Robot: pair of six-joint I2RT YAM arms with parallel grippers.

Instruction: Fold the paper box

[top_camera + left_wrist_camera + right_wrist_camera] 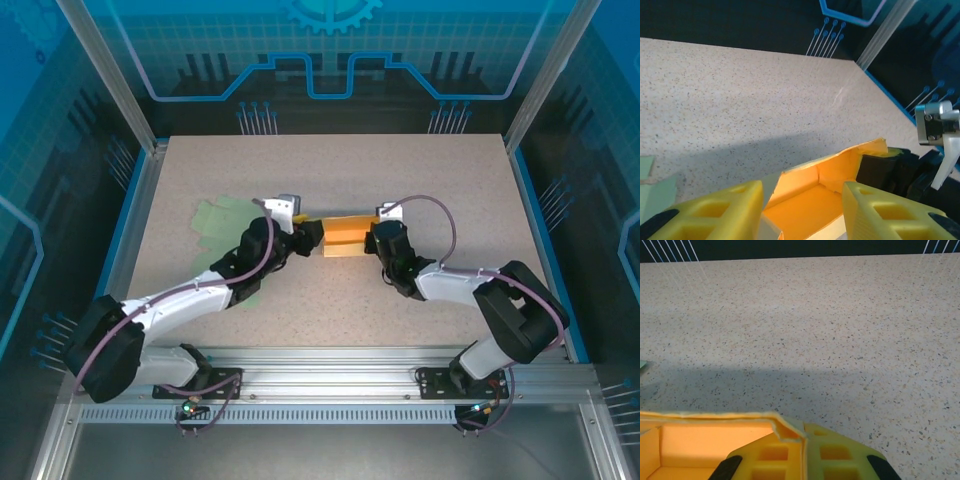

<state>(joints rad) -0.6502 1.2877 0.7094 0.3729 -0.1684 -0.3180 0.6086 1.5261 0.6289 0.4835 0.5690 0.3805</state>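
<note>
The orange paper box (345, 237) lies at the table's middle, partly folded, with its walls up and its top open. My left gripper (312, 238) is at the box's left end. In the left wrist view my left gripper (802, 202) is open, its yellow fingers (730, 207) standing apart on either side of the box's orange inside (810, 197). My right gripper (372, 238) is at the box's right end. Seen from the right wrist, my right gripper (805, 442) is shut on the box's right wall, whose torn corner (785, 429) sits between the pads.
A pale green sheet (215, 225) lies flat on the table to the left of the box, partly under my left arm. Its edge (655, 185) shows in the left wrist view. The speckled table (330, 170) stretches bare behind the box.
</note>
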